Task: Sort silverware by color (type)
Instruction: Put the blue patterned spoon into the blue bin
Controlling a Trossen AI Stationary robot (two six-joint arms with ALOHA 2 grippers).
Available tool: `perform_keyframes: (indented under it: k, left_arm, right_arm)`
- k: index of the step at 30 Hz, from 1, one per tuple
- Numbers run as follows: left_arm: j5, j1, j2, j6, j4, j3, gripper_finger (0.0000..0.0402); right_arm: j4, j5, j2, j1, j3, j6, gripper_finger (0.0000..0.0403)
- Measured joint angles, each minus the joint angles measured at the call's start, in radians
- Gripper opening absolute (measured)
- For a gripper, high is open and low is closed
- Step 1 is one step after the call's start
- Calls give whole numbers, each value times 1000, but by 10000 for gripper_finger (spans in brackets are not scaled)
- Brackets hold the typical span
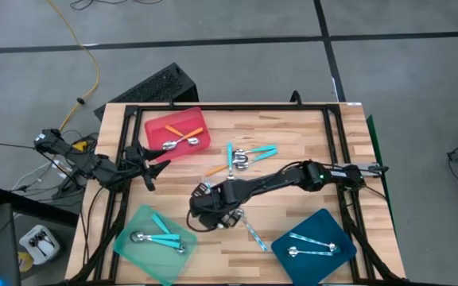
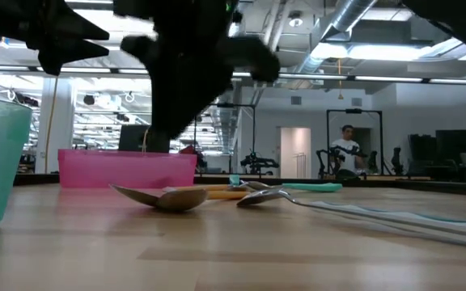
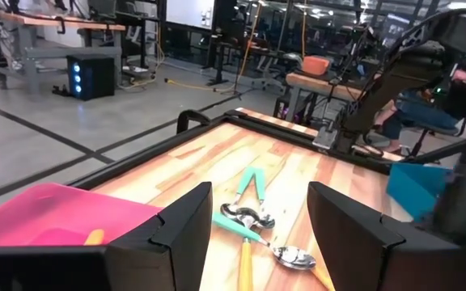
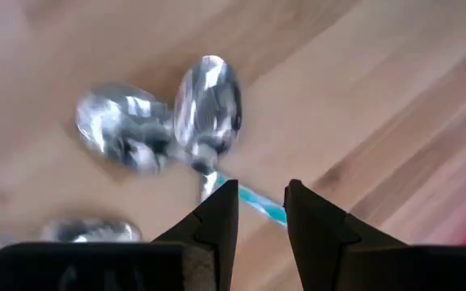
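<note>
Loose spoons lie flat on the wooden table [image 1: 293,127] at mid-table: three turquoise-handled ones [image 1: 249,155], an orange-handled one [image 1: 215,169] and a pale blue one [image 1: 253,233]. My right gripper [image 1: 205,208] hangs over the middle, pointing steeply down. Its fingers stand a narrow gap apart [image 4: 261,214] above a cluster of shiny bowls [image 4: 207,105], and a blue-green handle [image 4: 253,200] shows through the gap. My left gripper [image 1: 151,163] waits open and level [image 3: 257,242] by the red tray [image 1: 177,131], which holds two orange spoons [image 1: 183,137].
A mint-green tray [image 1: 153,238] with three turquoise spoons sits at the near left. A dark-blue tray [image 1: 315,246] with pale blue spoons sits at the near right. A black frame [image 1: 332,119] rims the table. My right arm [image 1: 293,175] crosses the middle from the right.
</note>
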Motion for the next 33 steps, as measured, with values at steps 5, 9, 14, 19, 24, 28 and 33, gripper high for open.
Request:
perform_keyframes:
  k: [5, 9, 14, 19, 24, 28, 33]
  left_arm:
    - [-1, 0, 0, 0, -12, 0, 190]
    - [-6, 0, 0, 5, -16, 0, 190]
    - [-8, 0, 0, 10, -28, 0, 190]
    - [-9, 0, 0, 10, -28, 0, 190]
    - [-9, 0, 0, 9, -32, 0, 190]
    - [-8, 0, 0, 4, -33, 0, 190]
    - [-8, 0, 0, -10, -33, 0, 190]
  right_arm:
    - [-55, 35, 62, -23, 0, -160, 125]
    - [-81, 76, 83, -37, 3, -218, 122]
    - [-56, 126, 95, -47, -1, -287, 109]
    - [-70, 129, 96, -50, -3, -232, 99]
    - [-64, 102, 60, -48, 13, 2, 93]
    - [-94, 100, 37, -48, 17, 255, 92]
    - [-154, 78, 18, -63, 19, 736, 92]
